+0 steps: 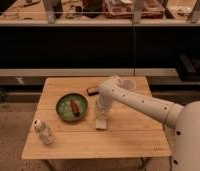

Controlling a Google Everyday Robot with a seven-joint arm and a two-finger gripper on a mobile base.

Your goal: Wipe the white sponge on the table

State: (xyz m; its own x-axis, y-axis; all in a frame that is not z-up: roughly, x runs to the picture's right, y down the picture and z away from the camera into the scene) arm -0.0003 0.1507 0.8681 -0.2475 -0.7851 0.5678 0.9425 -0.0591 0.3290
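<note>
The light wooden square table (128, 137) of bamboo-like planks carries all the things. The small flat off-white rectangular sponge (101, 122) is near the middle of the tabletop, a little toward the front edge. Its long axis runs roughly from the back edge to the front edge, so one short end points toward the front edge.

The white two-finger gripper (101, 113) points straight down and is directly over the back end of the sponge. I cannot tell whether or how the gripper holds it. The white arm (143, 102) comes in from the right side, above the right half of the tabletop.

Just beside the sponge, toward the left edge, stands a round green bowl (72, 106) with a brown-red long item inside. A dark brown rectangular block (92, 90) lies behind, nearer the back edge. A white crinkled bottle (43, 132) lies near the front left corner.
</note>
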